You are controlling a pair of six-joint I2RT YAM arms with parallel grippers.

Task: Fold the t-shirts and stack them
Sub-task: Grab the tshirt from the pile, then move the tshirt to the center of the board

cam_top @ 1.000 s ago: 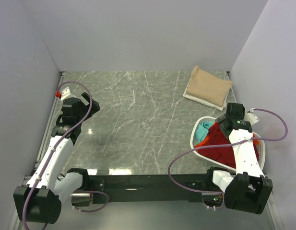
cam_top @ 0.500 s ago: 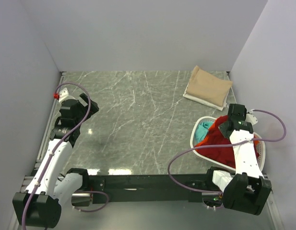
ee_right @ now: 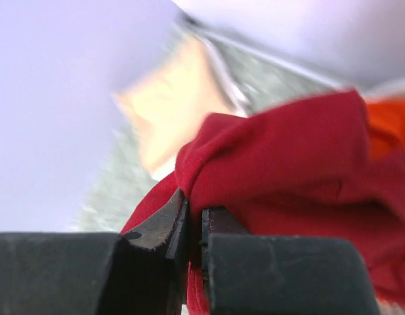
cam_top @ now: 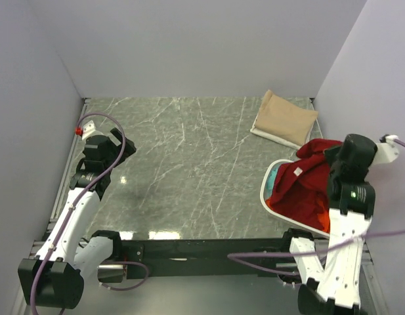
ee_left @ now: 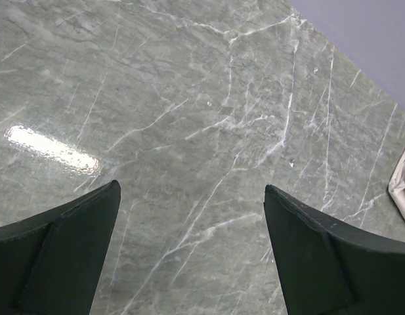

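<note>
A dark red t-shirt (cam_top: 307, 190) with a small white neck label hangs out of the white basket (cam_top: 264, 197) at the right. My right gripper (ee_right: 192, 205) is shut on a bunched fold of it (ee_right: 287, 164) and holds it up above the basket. Beneath it in the basket lie a teal shirt (cam_top: 275, 177) and an orange-red shirt (cam_top: 276, 197). A tan t-shirt (cam_top: 285, 120) lies folded at the back right of the table. Over bare marble at the left, my left gripper (ee_left: 191, 190) stands open and empty.
The grey marble table (cam_top: 189, 164) is walled in at the back and on both sides. The basket sits at the table's front right corner, close to the right wall. The right arm's cable loops in front of the basket.
My right gripper has shut on the dark red t-shirt and risen, pulling the cloth up out of the basket. The left arm has hardly moved.
</note>
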